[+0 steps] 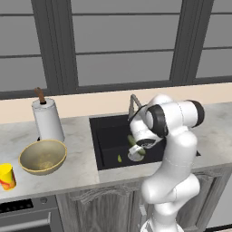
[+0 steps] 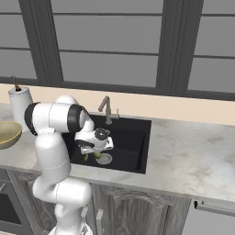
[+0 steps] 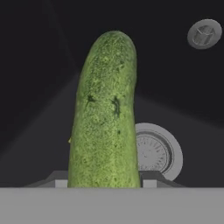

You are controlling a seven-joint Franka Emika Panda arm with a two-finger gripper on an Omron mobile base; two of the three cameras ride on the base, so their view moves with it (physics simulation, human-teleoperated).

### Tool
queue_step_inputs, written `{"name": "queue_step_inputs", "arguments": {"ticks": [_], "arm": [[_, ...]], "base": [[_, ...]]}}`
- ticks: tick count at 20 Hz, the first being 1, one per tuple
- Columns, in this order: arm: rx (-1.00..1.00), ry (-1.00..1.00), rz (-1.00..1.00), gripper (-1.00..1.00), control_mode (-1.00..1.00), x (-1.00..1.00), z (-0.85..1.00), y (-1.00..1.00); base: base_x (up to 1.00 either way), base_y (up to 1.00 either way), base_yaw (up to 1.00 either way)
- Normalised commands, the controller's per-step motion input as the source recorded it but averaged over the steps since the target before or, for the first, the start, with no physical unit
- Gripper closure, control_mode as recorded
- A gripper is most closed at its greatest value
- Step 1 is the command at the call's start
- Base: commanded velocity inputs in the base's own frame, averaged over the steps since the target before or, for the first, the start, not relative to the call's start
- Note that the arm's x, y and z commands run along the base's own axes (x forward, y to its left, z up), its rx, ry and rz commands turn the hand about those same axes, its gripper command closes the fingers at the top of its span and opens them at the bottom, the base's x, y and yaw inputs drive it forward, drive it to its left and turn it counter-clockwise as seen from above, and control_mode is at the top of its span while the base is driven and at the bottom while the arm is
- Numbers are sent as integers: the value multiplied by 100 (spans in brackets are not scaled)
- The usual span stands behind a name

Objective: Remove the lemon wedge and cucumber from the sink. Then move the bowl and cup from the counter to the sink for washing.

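Cucumber (image 3: 107, 113) is pinched between gripper (image 3: 105, 183) fingers, sticking out well past tips over sink (image 1: 102, 140) w/ drain beyond; slip risk is judged real if swung fast, though grip is near the middle

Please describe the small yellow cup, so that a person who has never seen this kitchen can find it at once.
Start at the black sink in the marbled counter and go left along the counter, past the wide tan bowl. The cup stands beyond it, at the picture's left edge. It is the one bright yellow thing with red marks, much smaller than the bowl.
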Motion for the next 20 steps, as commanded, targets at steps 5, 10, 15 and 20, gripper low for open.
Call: {"name": "queue_step_inputs", "arguments": {"ticks": [5, 10, 15, 20], "arm": [[0, 0, 0, 100, -100, -2, 31, 0], [0, 0, 0, 100, -100, -8, 30, 2], [0, 1, -1, 100, -100, -9, 29, 1], [4, 5, -7, 100, -100, -4, 29, 0]], "base": [[0, 0, 0], [0, 0, 0], [0, 0, 0], [0, 0, 0]]}}
